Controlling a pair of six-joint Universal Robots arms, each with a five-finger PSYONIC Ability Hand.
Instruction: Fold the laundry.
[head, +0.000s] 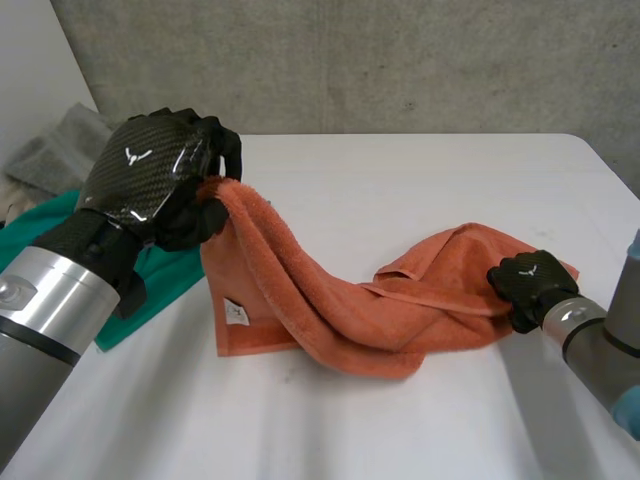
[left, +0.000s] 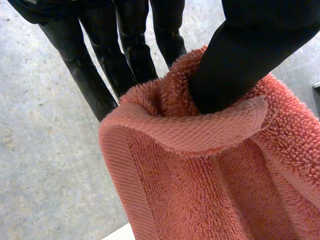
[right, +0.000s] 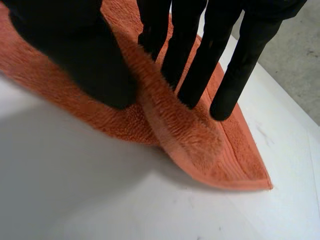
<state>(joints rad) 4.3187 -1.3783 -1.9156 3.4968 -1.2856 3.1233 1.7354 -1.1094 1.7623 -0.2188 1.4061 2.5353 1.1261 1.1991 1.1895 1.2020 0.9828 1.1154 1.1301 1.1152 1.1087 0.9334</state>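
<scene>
My left hand (head: 160, 180) is clamped on one end of the orange towel (head: 340, 300), lifted; my right hand (head: 530, 285) pinches the other end (thumb against straight fingers (right: 192, 65)) on the counter (head: 400, 420).

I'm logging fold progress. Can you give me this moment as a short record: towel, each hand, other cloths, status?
towel: orange towel, rumpled across the white table, one end lifted
left hand: left hand raised, fingers and thumb pinching the towel's edge
right hand: right hand low at the opposite corner, pinching a ridge of towel
other cloths: green cloth beside the lifted end; grey cloth behind it
status: not yet folded
</scene>
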